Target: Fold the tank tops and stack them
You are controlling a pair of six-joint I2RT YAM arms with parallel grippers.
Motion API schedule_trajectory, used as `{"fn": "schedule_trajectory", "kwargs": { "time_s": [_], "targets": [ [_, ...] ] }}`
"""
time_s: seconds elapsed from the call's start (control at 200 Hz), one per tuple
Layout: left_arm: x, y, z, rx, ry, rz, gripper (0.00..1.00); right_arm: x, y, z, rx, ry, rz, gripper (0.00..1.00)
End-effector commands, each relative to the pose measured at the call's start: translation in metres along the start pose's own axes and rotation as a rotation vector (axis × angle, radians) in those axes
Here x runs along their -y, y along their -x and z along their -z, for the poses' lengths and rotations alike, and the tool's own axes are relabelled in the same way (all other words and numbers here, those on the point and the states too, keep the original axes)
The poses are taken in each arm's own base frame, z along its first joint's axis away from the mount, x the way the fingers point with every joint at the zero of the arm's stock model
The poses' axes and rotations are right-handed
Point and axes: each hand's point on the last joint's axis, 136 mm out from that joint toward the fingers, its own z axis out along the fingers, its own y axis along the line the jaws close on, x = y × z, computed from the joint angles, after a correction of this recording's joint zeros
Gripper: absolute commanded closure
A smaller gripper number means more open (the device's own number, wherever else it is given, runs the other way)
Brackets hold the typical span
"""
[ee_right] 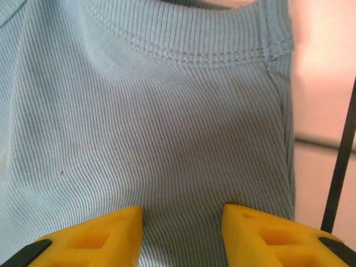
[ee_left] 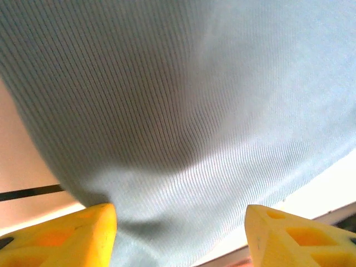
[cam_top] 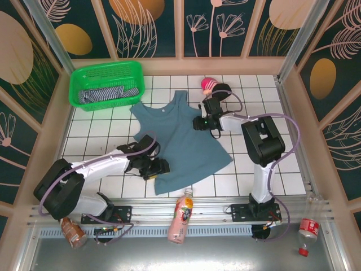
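Blue-grey tank top (cam_top: 181, 141) is lying flat mid-table; I am holding the left gripper (cam_top: 159, 168) at its near-left hem and the right gripper (cam_top: 198, 122) at its far-right edge, both with jaws parted and empty, so I am judging that pinching the cloth for the first fold comes next.

Seen from the middle of the blue-grey tank top (cam_top: 180, 141), bare white tiles (cam_top: 96, 144) lie open at 9 o'clock. They sit between the green basket (cam_top: 107, 66) at 10 o'clock (the striped top (cam_top: 104, 95) lies inside it) and the left arm (cam_top: 101, 166) stretched across 8 o'clock. A pink toy (cam_top: 208, 84) crowds 1 o'clock, and the right arm (cam_top: 262, 141) blocks 3 o'clock. A bottle (cam_top: 181, 217) lies at 6 o'clock on the near rail. The tiles at 5 o'clock are bare.
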Motion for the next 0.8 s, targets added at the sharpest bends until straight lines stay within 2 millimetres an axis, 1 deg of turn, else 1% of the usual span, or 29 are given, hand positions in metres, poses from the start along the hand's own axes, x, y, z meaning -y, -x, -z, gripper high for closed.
{"fn": "schedule_trajectory", "kwargs": {
  "time_s": [0.0, 0.055, 0.065, 0.075, 0.105, 0.15, 0.175, 0.21, 0.26, 0.275, 0.29, 0.33, 0.34, 0.345, 0.36, 0.375, 0.405, 0.465, 0.515, 0.57, 0.605, 0.655, 0.71, 0.796],
  "targets": [
    [0.028, 0.022, 0.017, 0.041, 0.008, -0.070, 0.37, 0.025, 0.017, 0.000, 0.018, -0.067, 0.070, 0.56],
    [0.033, 0.035, 0.024, 0.050, 0.068, -0.139, 0.36, 0.022, 0.033, 0.013, 0.062, -0.060, 0.078, 0.55],
    [0.031, 0.036, 0.023, 0.045, 0.085, -0.149, 0.36, 0.022, 0.035, 0.016, 0.066, -0.059, 0.077, 0.55],
    [0.036, 0.040, 0.026, 0.054, 0.084, -0.165, 0.36, 0.021, 0.036, 0.018, 0.069, -0.058, 0.075, 0.55],
    [0.042, 0.049, 0.029, 0.064, 0.101, -0.199, 0.36, 0.019, 0.040, 0.029, 0.082, -0.048, 0.063, 0.55],
    [0.045, 0.061, 0.031, 0.078, 0.128, -0.246, 0.35, 0.013, 0.040, 0.044, 0.092, -0.020, 0.026, 0.54],
    [0.045, 0.070, 0.030, 0.091, 0.146, -0.272, 0.35, 0.009, 0.036, 0.053, 0.095, -0.003, 0.001, 0.54],
    [0.041, 0.086, 0.030, 0.111, 0.183, -0.293, 0.35, 0.001, 0.027, 0.065, 0.096, 0.045, -0.063, 0.54],
    [0.034, 0.108, 0.028, 0.127, 0.221, -0.317, 0.36, -0.012, 0.005, 0.079, 0.068, 0.118, -0.161, 0.54],
    [0.035, 0.114, 0.029, 0.139, 0.226, -0.334, 0.36, -0.017, -0.003, 0.083, 0.060, 0.137, -0.186, 0.54],
    [0.033, 0.122, 0.025, 0.142, 0.241, -0.345, 0.36, -0.022, -0.009, 0.087, 0.058, 0.155, -0.207, 0.54],
    [0.032, 0.145, 0.025, 0.188, 0.268, -0.386, 0.36, -0.033, -0.029, 0.095, 0.040, 0.180, -0.257, 0.54],
    [0.031, 0.150, 0.024, 0.197, 0.275, -0.391, 0.36, -0.034, -0.031, 0.096, 0.038, 0.182, -0.264, 0.54],
    [0.031, 0.153, 0.024, 0.202, 0.276, -0.395, 0.36, -0.037, -0.036, 0.097, 0.029, 0.186, -0.277, 0.54],
    [0.031, 0.161, 0.024, 0.213, 0.278, -0.402, 0.37, -0.039, -0.041, 0.098, 0.024, 0.189, -0.288, 0.54],
    [0.031, 0.167, 0.022, 0.214, 0.280, -0.413, 0.37, -0.043, -0.050, 0.099, 0.008, 0.195, -0.308, 0.54],
    [0.030, 0.179, 0.018, 0.218, 0.282, -0.428, 0.37, -0.045, -0.061, 0.100, -0.012, 0.195, -0.334, 0.54],
    [0.017, 0.197, 0.010, 0.212, 0.332, -0.447, 0.37, -0.043, -0.083, 0.105, -0.048, 0.164, -0.397, 0.54],
    [0.004, 0.207, 0.004, 0.191, 0.363, -0.458, 0.38, -0.036, -0.094, 0.109, -0.049, 0.123, -0.406, 0.53],
    [-0.008, 0.216, 0.002, 0.189, 0.384, -0.461, 0.38, -0.023, -0.101, 0.112, -0.040, 0.073, -0.419, 0.52],
    [-0.014, 0.220, 0.003, 0.187, 0.404, -0.463, 0.38, -0.017, -0.108, 0.110, -0.052, 0.061, -0.438, 0.52],
    [-0.021, 0.222, 0.003, 0.177, 0.423, -0.457, 0.38, -0.007, -0.123, 0.104, -0.092, 0.030, -0.460, 0.52],
    [-0.023, 0.217, 0.000, 0.152, 0.408, -0.446, 0.38, -0.003, -0.131, 0.098, -0.120, 0.020, -0.464, 0.52],
    [-0.021, 0.196, -0.009, 0.100, 0.326, -0.394, 0.39, 0.003, -0.131, 0.092, -0.121, -0.007, -0.423, 0.52]
  ]
}}
